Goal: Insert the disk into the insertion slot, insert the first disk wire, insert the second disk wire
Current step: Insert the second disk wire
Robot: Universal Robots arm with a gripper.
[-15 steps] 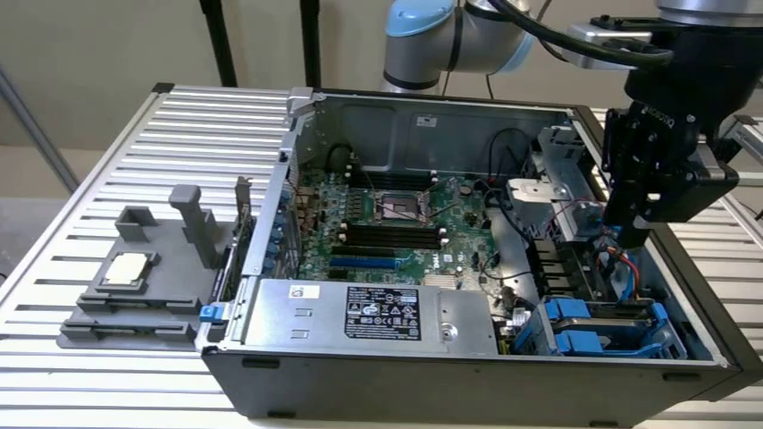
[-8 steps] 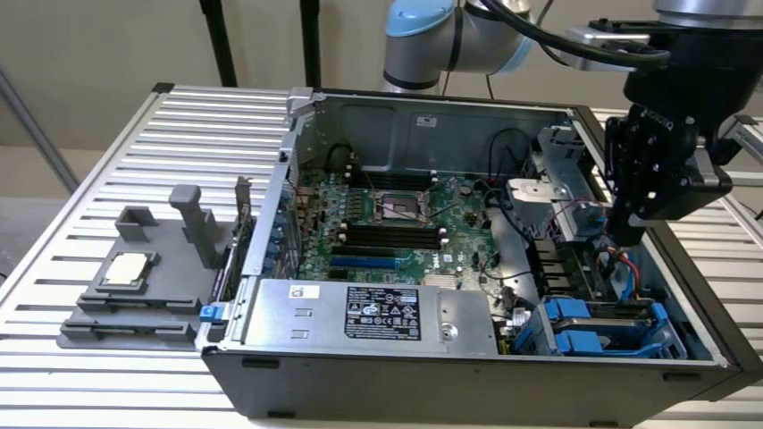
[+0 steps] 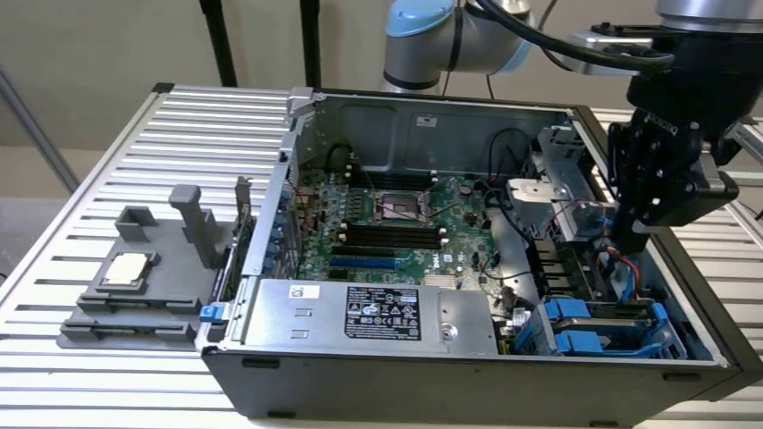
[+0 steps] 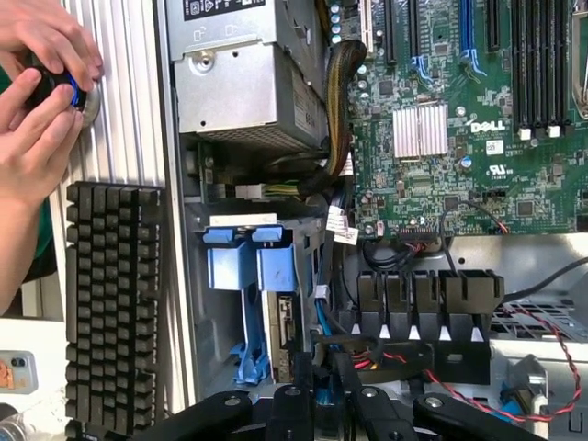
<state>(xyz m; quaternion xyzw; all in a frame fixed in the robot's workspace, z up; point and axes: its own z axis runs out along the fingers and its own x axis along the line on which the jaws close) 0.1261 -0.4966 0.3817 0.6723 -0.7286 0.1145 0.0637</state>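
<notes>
The disk [image 4: 280, 322] sits in the insertion slot [image 4: 241, 276] at the case's front corner; its connector end faces me between bright blue carrier tabs [image 3: 592, 323]. My gripper [image 4: 322, 397] hangs just off that end, its fingers [image 4: 301, 386] close together around the plug of a blue disk wire [image 4: 322, 323]. In the exterior view the gripper [image 3: 630, 239] reaches down into the case's right side, above the blue carriers and beside red and blue wires [image 3: 623, 268].
The silver power-supply box [image 3: 370, 313] fills the case front beside the bay, with the motherboard [image 3: 394, 223] behind it. A grey fixture [image 3: 143, 286] stands on the slatted table at the exterior view's left. A person's hands [image 4: 41, 83] and a black keyboard [image 4: 115, 303] lie outside the case.
</notes>
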